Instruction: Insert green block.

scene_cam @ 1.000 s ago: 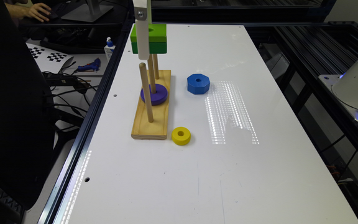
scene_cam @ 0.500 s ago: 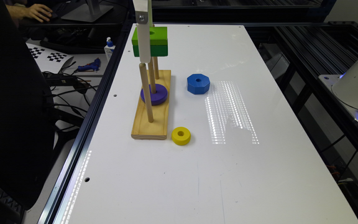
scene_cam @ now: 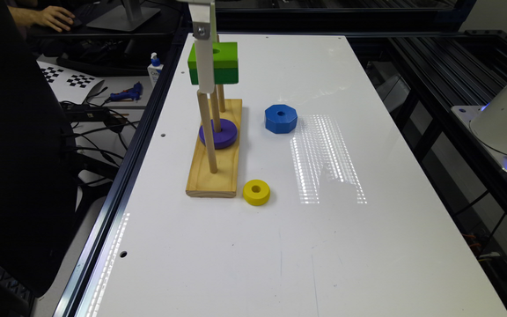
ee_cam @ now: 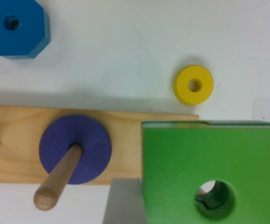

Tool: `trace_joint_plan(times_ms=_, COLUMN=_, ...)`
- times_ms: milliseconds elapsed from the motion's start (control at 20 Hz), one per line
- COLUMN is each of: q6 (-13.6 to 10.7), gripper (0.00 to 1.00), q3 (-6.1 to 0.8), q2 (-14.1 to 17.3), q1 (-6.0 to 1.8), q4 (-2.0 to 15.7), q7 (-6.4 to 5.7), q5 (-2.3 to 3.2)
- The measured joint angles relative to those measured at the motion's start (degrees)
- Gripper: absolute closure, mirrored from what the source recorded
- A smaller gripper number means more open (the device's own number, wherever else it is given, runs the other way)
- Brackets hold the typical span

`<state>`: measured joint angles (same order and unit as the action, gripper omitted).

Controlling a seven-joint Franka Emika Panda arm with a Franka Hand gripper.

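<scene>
My gripper (scene_cam: 205, 81) is shut on the green block (scene_cam: 222, 61), a square lime slab with a round centre hole, and holds it in the air over the wooden peg base (scene_cam: 216, 176). In the wrist view the green block (ee_cam: 209, 158) covers the end of the base (ee_cam: 13, 140) nearest the yellow ring, and one grey finger (ee_cam: 123, 203) presses its side. In the exterior view, the block's underside hangs about level with the tip of the nearest peg (scene_cam: 207, 132). The middle peg (ee_cam: 60, 177) carries a purple ring (ee_cam: 90, 140).
A blue octagonal block (scene_cam: 281, 118) lies on the white table to the exterior view's right of the base. A yellow ring (scene_cam: 256, 192) lies by the base's near corner. A person's hand (scene_cam: 53, 17) rests on a desk beyond the table's edge, at the exterior view's left.
The gripper and the green block have come down a little toward the peg tops. Nothing else has moved.
</scene>
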<state>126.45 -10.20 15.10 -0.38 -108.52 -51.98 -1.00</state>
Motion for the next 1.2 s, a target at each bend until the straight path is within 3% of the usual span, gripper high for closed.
trace_joint_plan(times_ms=1200, q6=1.0, gripper=1.0, q3=0.07, q2=1.6, q1=-0.01, q4=0.04, q7=-0.02, q5=0.24)
